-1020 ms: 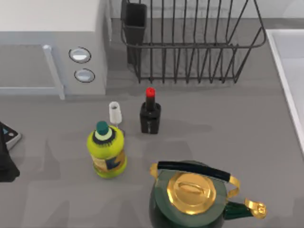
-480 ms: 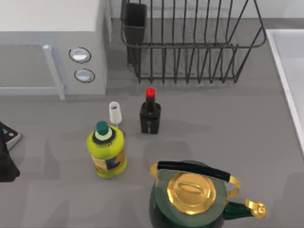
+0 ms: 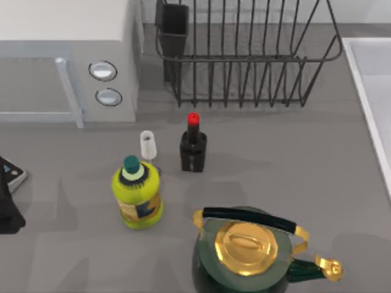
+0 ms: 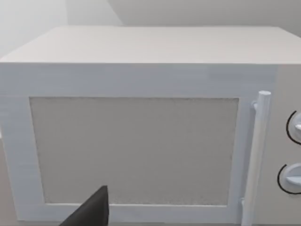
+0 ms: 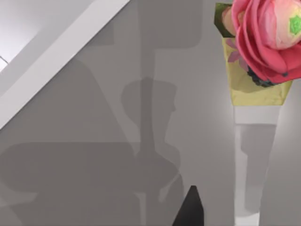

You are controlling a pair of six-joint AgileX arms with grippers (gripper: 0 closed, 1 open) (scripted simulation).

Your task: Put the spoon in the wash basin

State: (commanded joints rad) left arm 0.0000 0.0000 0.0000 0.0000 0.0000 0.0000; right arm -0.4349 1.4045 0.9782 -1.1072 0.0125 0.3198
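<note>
Top view, near edge of the bench (image 3: pixel 305 171): a dark green kettle (image 3: pixel 244 253) with a gold lid and a black handle, spout toward the right. Just left of it and a little farther back stands a yellow bottle (image 3: pixel 137 196) with a green cap. Close behind that bottle is a small white stemmed piece (image 3: pixel 148 145); I cannot tell what it is. Beside the white piece, to the right and apart from it, stands a black bottle (image 3: pixel 193 151) with a red cap.

Far left: a white microwave (image 3: pixel 67 55), two round knobs on its right panel. Far centre: a black wire rack (image 3: pixel 244 61) with a dark cup at its left corner. The wash basin (image 3: pixel 366 79) runs along the right edge, its pale raised rim straight, well apart from the bottles and kettle.

The left arm (image 3: pixel 7 213) sits parked at the left edge of the bench, a dark mass.

Left wrist view: the left pincer (image 4: pixel 94 213) shows as one dark tip before the microwave door; opening cannot be told, nothing seen in it.

Right wrist view: the right pincer (image 5: pixel 190 212) shows as one dark tip over grey bench; opening cannot be told. Near it stands a white vase (image 5: pixel 256 155) with a pink flower (image 5: pixel 265 33) in yellow wrap.
</note>
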